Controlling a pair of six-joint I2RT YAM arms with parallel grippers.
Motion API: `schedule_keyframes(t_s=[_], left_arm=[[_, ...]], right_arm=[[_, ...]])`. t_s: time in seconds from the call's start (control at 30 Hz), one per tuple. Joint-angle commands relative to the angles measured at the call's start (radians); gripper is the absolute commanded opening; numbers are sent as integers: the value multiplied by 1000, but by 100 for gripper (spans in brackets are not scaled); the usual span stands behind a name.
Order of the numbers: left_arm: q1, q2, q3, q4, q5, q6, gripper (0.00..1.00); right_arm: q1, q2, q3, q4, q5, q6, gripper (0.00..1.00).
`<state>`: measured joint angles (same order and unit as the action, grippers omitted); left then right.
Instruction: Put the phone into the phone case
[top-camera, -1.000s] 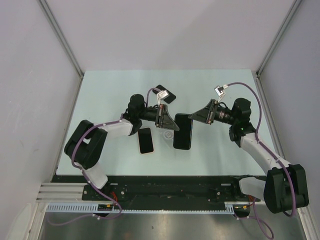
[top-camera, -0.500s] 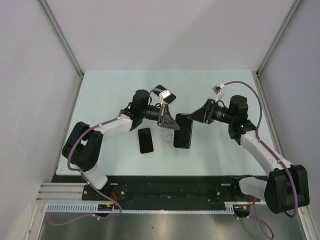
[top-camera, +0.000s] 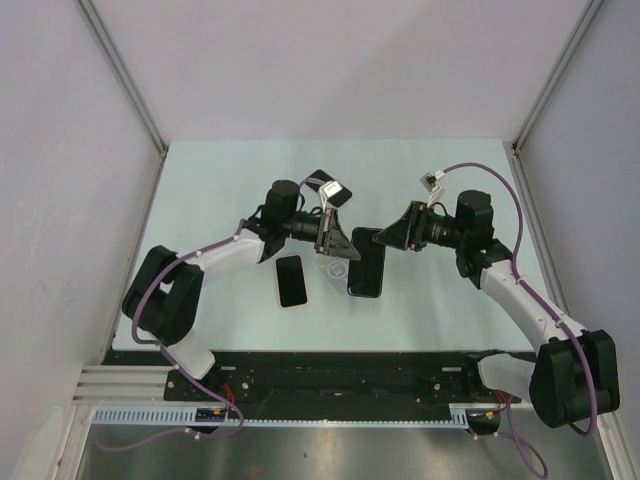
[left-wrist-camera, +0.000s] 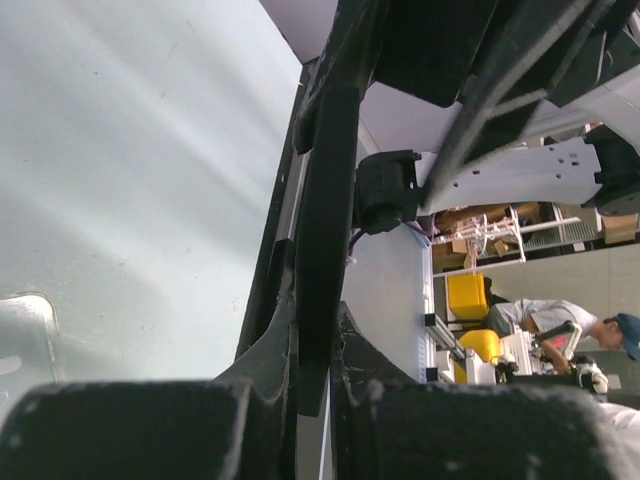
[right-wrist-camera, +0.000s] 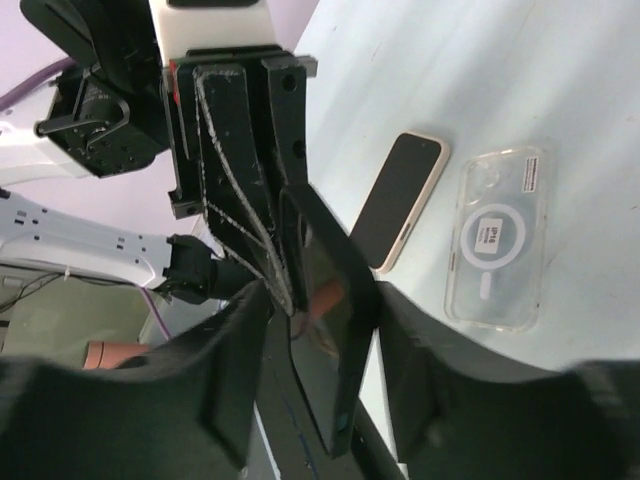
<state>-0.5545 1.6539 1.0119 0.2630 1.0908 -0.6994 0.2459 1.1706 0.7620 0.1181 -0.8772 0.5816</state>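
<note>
My left gripper (top-camera: 338, 247) is shut on the left edge of a black phone (top-camera: 366, 263) and holds it over the table; in the left wrist view the phone (left-wrist-camera: 322, 200) shows edge-on between the left gripper (left-wrist-camera: 315, 325). My right gripper (top-camera: 386, 240) is open, its fingers on either side of the phone's (right-wrist-camera: 335, 340) right edge, with a gap on one side. A clear phone case (top-camera: 335, 269) lies flat below the left gripper; it also shows in the right wrist view (right-wrist-camera: 495, 240). A second, beige-edged phone (top-camera: 291, 281) lies screen up to the case's left.
The two arms meet over the middle of the pale green table (top-camera: 220, 190). White walls and metal rails (top-camera: 125, 75) bound the table on three sides. A black base rail (top-camera: 330, 370) runs along the near edge.
My right gripper has opened, and its fingers straddle the black phone's right edge. My left arm has shifted slightly away from the near edge, still gripping the phone.
</note>
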Motion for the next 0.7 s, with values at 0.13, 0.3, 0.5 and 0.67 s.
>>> schedule_keyframes(t_s=[0.13, 0.3, 0.5, 0.67], left_arm=[[5, -88, 45, 8, -48, -20, 0], [7, -91, 44, 15, -63, -28, 0], [10, -97, 33, 1, -109, -32, 0], [14, -109, 16, 4, -138, -40, 0]], right_arm=[[23, -14, 13, -101, -97, -68, 60], [27, -14, -19, -86, -129, -49, 55], [27, -37, -36, -77, -117, -46, 6], [39, -35, -36, -67, -129, -34, 17]])
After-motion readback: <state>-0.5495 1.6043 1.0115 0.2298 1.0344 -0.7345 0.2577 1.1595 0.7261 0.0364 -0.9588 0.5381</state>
